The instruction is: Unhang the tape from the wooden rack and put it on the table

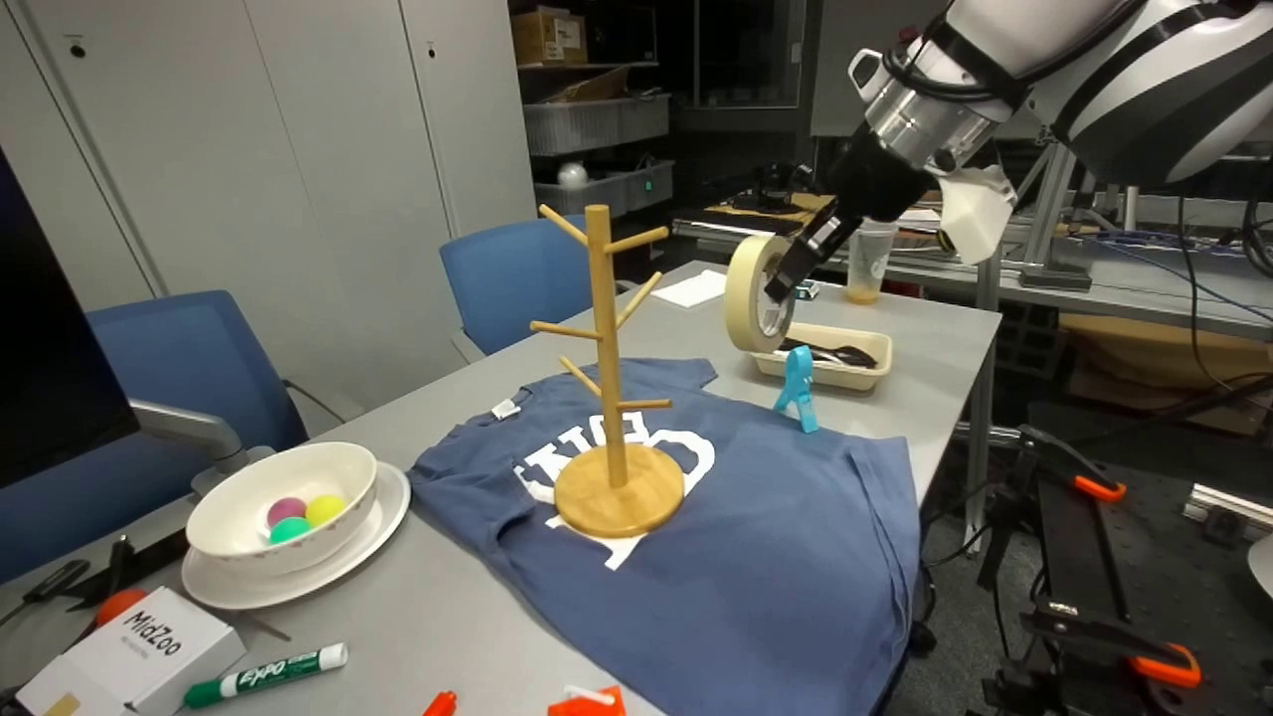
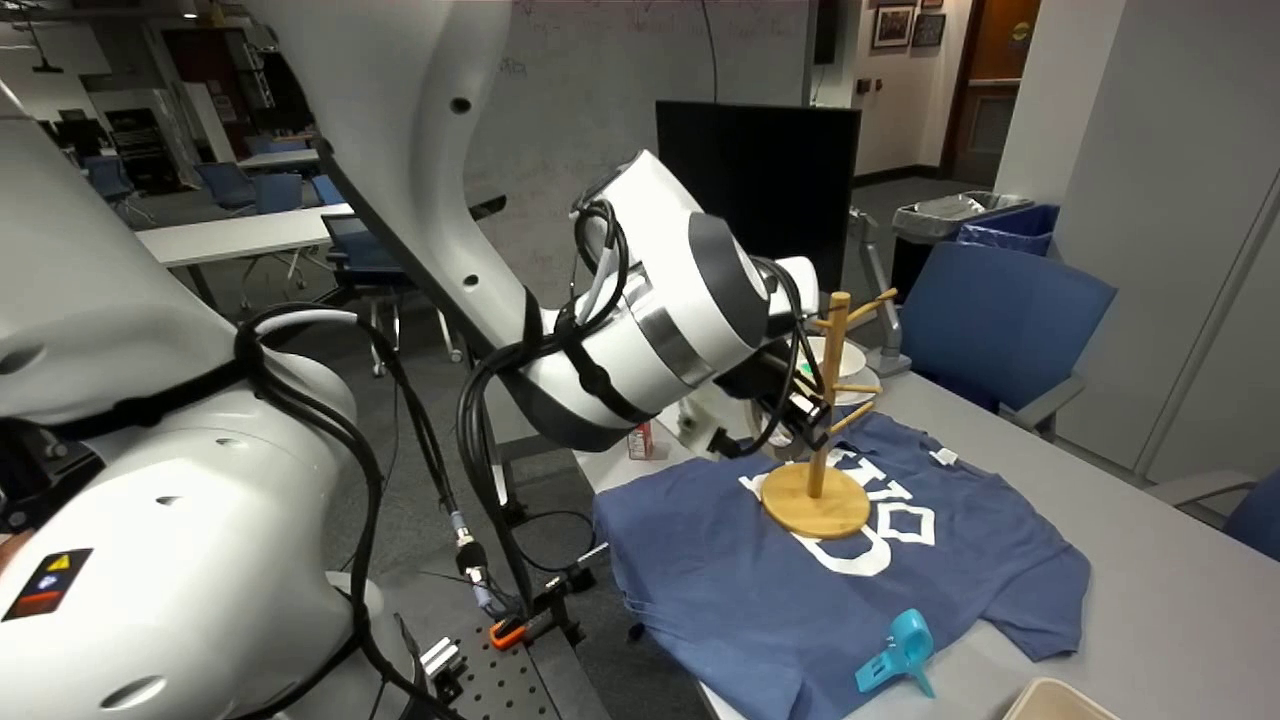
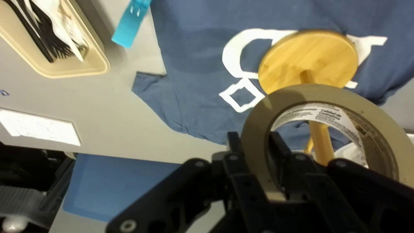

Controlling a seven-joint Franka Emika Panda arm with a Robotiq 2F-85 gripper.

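Note:
The tape (image 1: pixel 741 293) is a tan ring held in the air beside the wooden rack (image 1: pixel 609 338), apart from its pegs in an exterior view. My gripper (image 1: pixel 786 276) is shut on the ring's wall. In the wrist view, the gripper (image 3: pixel 254 137) has one finger outside the tape (image 3: pixel 310 92) and one inside its opening. The rack (image 3: pixel 307 61) shows beyond, its post seen through the ring. In an exterior view, the arm hides most of the tape, near the rack (image 2: pixel 815 500). The rack stands upright on a navy T-shirt (image 1: pixel 756 517) on the grey table (image 1: pixel 940 323).
A blue clip (image 1: pixel 799 388) stands at the shirt's edge beside a beige cutlery tray (image 1: pixel 865 373). A cup (image 1: pixel 871 261) stands behind. A white bowl (image 1: pixel 283 497) on a plate, a box (image 1: pixel 139 651) and a green marker (image 1: pixel 269 676) lie at the other end.

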